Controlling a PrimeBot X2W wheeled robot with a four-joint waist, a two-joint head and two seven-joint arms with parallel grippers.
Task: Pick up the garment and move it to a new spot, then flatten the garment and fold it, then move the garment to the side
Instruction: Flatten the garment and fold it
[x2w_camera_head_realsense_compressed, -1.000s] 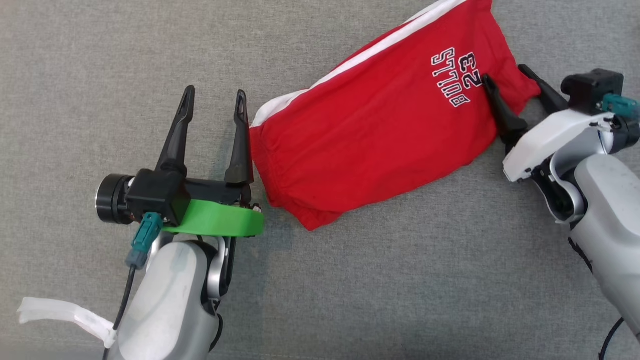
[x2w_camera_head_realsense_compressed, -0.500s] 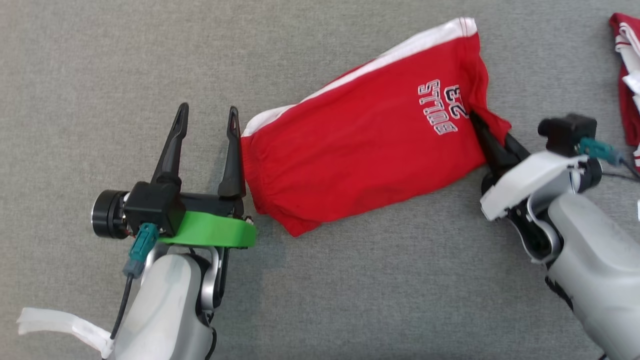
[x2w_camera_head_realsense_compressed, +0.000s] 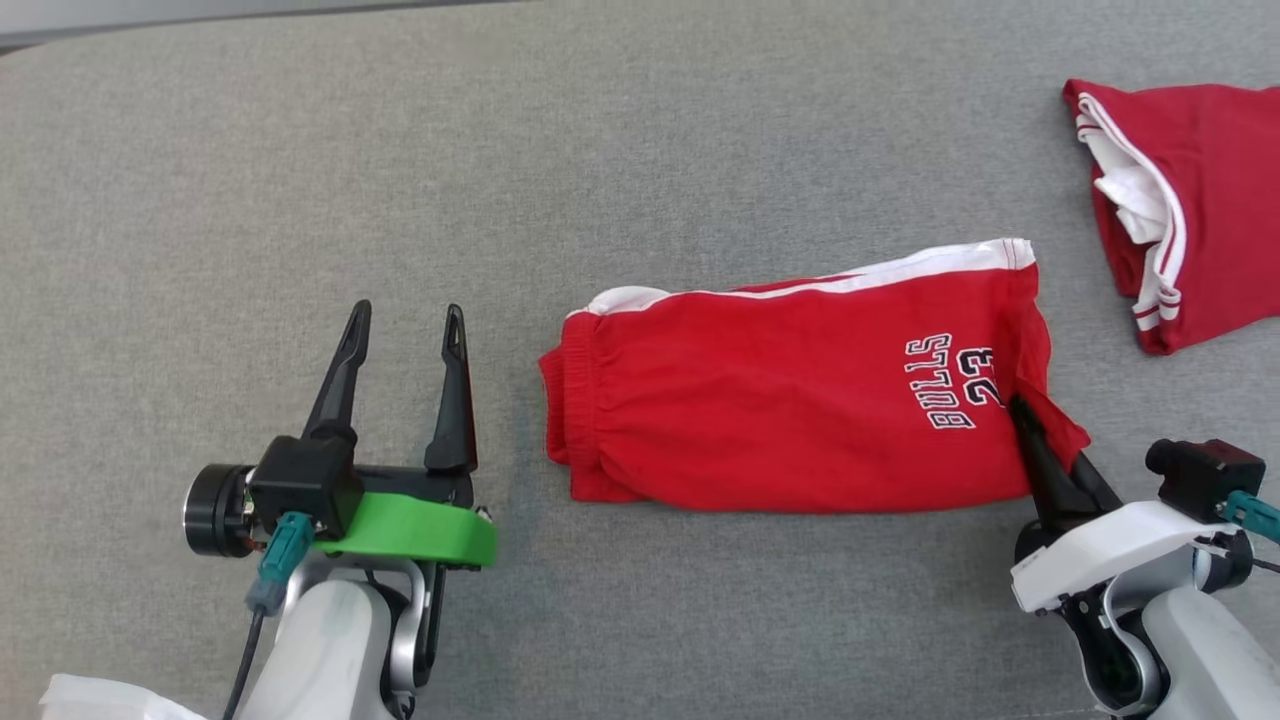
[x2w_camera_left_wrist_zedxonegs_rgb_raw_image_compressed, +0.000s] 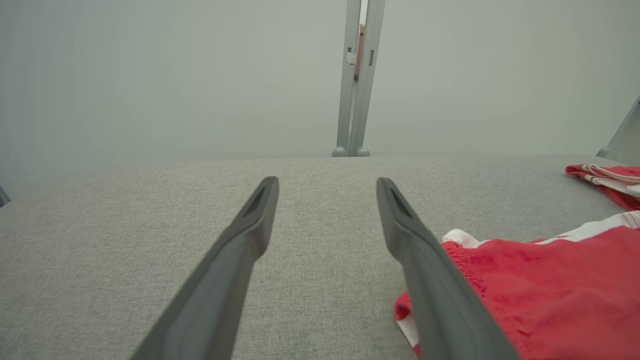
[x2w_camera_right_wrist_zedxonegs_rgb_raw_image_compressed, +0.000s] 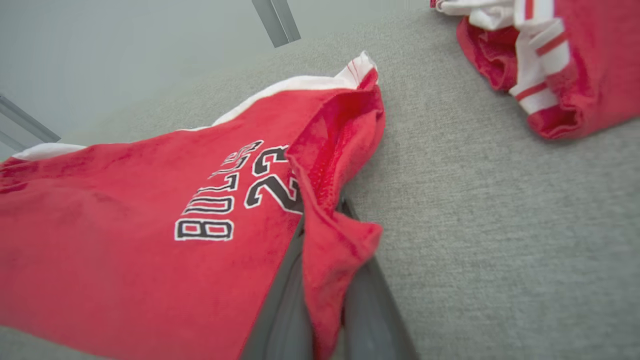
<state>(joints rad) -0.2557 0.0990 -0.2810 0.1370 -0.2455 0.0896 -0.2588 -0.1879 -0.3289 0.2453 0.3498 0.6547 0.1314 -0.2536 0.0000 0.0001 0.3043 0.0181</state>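
Where the head view looks down, the shorts (x2w_camera_head_realsense_compressed: 790, 430) lie long-ways, left to right, near the middle of the tabletop (x2w_camera_head_realsense_compressed: 640, 150). The right gripper (x2w_camera_head_realsense_compressed: 1035, 425) pinches their right hem corner.

Left wrist view: the left gripper (x2w_camera_left_wrist_zedxonegs_rgb_raw_image_compressed: 326, 181), spread wide, has the waistband (x2w_camera_left_wrist_zedxonegs_rgb_raw_image_compressed: 465, 250) just outside its right finger.

Right wrist view: fingers (x2w_camera_right_wrist_zedxonegs_rgb_raw_image_compressed: 285, 320) pressed together on cloth.

Red shorts (x2w_camera_head_realsense_compressed: 780, 430) w/ white stripe, black-white print; grey surface (x2w_camera_head_realsense_compressed: 300, 180).

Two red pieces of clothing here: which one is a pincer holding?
The red shorts printed BULLS 23: the right pincer is shut on their corner. The other red garment, with white striped trim, lies apart, untouched.
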